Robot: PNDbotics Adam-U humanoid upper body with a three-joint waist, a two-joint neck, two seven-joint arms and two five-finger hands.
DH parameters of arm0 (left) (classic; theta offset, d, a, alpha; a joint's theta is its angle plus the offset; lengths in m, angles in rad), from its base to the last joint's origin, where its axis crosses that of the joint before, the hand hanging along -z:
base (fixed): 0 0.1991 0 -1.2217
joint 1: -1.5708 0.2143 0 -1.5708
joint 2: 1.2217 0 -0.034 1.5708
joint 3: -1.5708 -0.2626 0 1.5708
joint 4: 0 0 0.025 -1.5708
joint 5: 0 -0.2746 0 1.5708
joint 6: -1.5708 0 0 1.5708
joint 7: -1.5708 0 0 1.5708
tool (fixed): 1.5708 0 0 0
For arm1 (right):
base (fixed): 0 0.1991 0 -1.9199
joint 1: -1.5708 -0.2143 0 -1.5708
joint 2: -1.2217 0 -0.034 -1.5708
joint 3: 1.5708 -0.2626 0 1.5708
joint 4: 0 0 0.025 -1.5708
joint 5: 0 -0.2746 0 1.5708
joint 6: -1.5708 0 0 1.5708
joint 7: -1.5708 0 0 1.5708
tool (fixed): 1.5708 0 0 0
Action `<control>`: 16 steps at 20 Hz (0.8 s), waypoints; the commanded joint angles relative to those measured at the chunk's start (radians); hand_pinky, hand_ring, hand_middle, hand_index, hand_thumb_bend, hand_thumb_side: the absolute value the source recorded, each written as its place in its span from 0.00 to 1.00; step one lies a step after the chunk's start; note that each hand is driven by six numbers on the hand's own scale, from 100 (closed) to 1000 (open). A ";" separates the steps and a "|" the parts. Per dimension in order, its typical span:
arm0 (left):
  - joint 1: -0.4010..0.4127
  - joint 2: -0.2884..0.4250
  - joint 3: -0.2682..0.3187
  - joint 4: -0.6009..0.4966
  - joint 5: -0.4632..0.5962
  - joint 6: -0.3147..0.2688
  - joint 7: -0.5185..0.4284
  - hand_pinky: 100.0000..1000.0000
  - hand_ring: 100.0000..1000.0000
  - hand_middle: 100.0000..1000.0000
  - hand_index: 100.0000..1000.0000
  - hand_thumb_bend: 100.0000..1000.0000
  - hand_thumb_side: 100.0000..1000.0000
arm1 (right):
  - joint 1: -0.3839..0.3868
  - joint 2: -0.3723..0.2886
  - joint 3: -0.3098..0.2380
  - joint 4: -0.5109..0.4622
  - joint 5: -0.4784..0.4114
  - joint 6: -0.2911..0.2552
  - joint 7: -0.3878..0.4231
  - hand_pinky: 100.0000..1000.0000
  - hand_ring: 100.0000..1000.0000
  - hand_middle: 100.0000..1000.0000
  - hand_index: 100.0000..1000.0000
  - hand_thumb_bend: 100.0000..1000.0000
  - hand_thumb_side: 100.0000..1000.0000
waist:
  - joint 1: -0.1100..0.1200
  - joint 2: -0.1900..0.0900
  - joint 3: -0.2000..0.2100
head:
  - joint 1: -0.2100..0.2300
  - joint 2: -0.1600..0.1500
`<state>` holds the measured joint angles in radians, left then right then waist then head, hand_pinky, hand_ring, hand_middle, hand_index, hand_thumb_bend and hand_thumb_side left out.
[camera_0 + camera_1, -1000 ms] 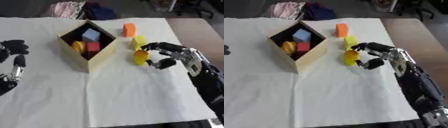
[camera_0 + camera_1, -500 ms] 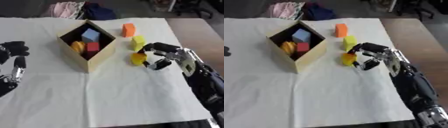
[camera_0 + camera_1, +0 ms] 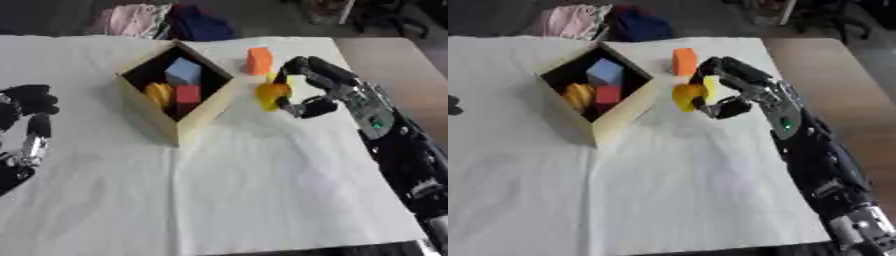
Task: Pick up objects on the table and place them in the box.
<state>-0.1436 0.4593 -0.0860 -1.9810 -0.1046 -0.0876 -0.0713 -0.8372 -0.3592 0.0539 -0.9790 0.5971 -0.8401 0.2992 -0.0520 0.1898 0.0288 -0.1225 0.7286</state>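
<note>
White cloth covers most of the table, creased, with fold lines running across it and down its middle. Bare brown tabletop shows at 2 to 3 o'clock, past the cloth's right edge. Beyond the far edge, at 11 to 12 o'clock, a heap of fabric: pink piece on the left, dark blue piece just beside it on the right. Dark floor behind the table. At 1 o'clock, dark legs of some furniture or stand, too blurred to tell which. Light is even, with no hard shadows.
</note>
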 commanded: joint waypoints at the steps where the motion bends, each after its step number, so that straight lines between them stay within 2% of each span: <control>1: -0.024 -0.012 -0.008 -0.019 0.021 0.003 -0.017 0.79 0.65 0.63 0.81 0.00 0.47 | -0.053 -0.044 -0.021 -0.045 -0.052 0.015 0.005 0.68 0.61 0.43 0.36 0.00 0.00 | 0.008 -0.018 0.018 | -0.022 -0.016; 7: -0.074 -0.047 -0.031 -0.019 0.057 -0.011 -0.061 0.79 0.65 0.63 0.81 0.00 0.47 | -0.111 -0.030 -0.045 -0.033 -0.059 0.050 0.019 0.67 0.61 0.45 0.40 0.00 0.00 | 0.003 -0.015 0.094 | -0.073 -0.035; 8: -0.080 -0.049 -0.033 -0.019 0.062 -0.015 -0.067 0.79 0.65 0.63 0.81 0.00 0.47 | -0.115 -0.021 -0.044 -0.029 -0.049 0.052 0.024 0.68 0.62 0.46 0.44 0.00 0.00 | 0.003 -0.014 0.102 | -0.079 -0.038; 13: -0.105 -0.058 -0.044 -0.019 0.080 -0.025 -0.091 0.79 0.65 0.62 0.81 0.00 0.47 | -0.122 0.042 -0.051 0.015 0.040 0.064 0.058 0.68 0.64 0.50 0.52 0.00 0.06 | 0.003 -0.005 0.144 | -0.122 -0.049; 15: -0.112 -0.063 -0.048 -0.019 0.085 -0.024 -0.098 0.79 0.65 0.62 0.81 0.00 0.48 | -0.120 0.062 -0.053 0.031 0.076 0.069 0.069 0.69 0.65 0.52 0.57 0.00 0.07 | 0.001 -0.002 0.157 | -0.136 -0.052; 16: -0.115 -0.065 -0.049 -0.019 0.087 -0.024 -0.100 0.79 0.64 0.62 0.81 0.00 0.48 | -0.119 0.071 -0.052 0.037 0.094 0.071 0.075 0.70 0.67 0.54 0.68 0.00 0.07 | 0.000 0.000 0.162 | -0.141 -0.052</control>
<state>-0.2464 0.3900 -0.1353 -1.9810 -0.0258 -0.1102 -0.1652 -0.9336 -0.2849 0.0124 -0.9404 0.6695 -0.7670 0.3628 -0.0523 0.1911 0.1923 -0.2534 0.6921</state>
